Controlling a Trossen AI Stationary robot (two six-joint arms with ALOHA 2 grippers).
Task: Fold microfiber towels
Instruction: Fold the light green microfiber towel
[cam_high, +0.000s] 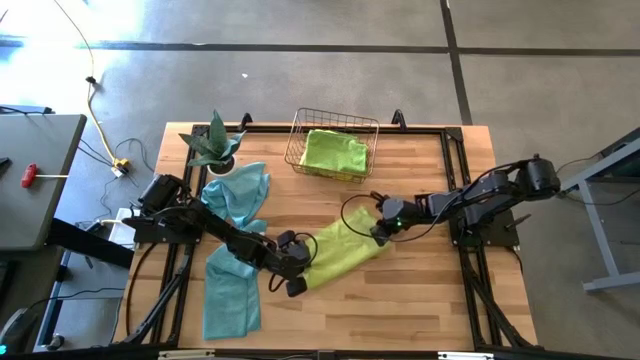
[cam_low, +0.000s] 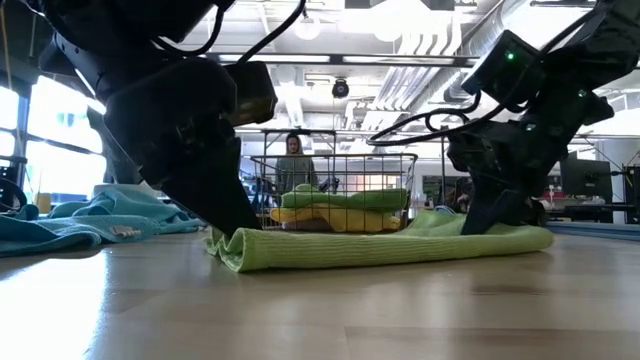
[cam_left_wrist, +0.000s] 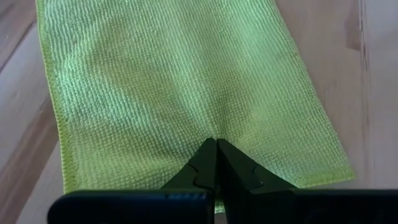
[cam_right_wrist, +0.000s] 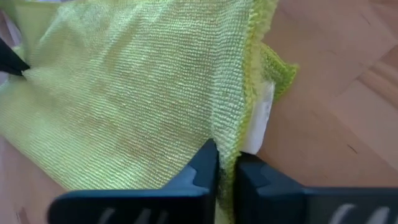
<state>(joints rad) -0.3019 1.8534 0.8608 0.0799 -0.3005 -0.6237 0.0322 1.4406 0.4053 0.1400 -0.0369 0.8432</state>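
Towel work centres on the lime green towel (cam_high: 338, 256), lying folded as a long strip near the middle of the counter (cam_high: 420, 300), its long axis running in the high view from about eight o'clock up to two o'clock. The left pincer (cam_high: 297, 281) is at the eight-o'clock end, its fingers closed together over the short hem, as the left wrist view shows with the cloth (cam_left_wrist: 180, 93) spreading away beyond the tips. The right pincer (cam_high: 381, 229) is at the two-o'clock end, clamped on the edge where a white care label (cam_right_wrist: 258, 121) pokes out from between the layers (cam_right_wrist: 124, 106). So each arm has one end, and the strip runs between them, resting flat on the wood in the low view (cam_low: 390, 245). That line between the two pincers probably governs the coming move: bringing one end over toward the other along it would halve the strip, and either arm is equally placed to carry its end. Elsewhere, two teal towels lie unfolded at nine o'clock, one (cam_high: 240, 192) near the potted plant (cam_high: 213, 143) and another (cam_high: 230, 290) nearer the front edge, and the wire basket (cam_high: 300, 130) at twelve o'clock already holds a folded green towel (cam_high: 335, 152).
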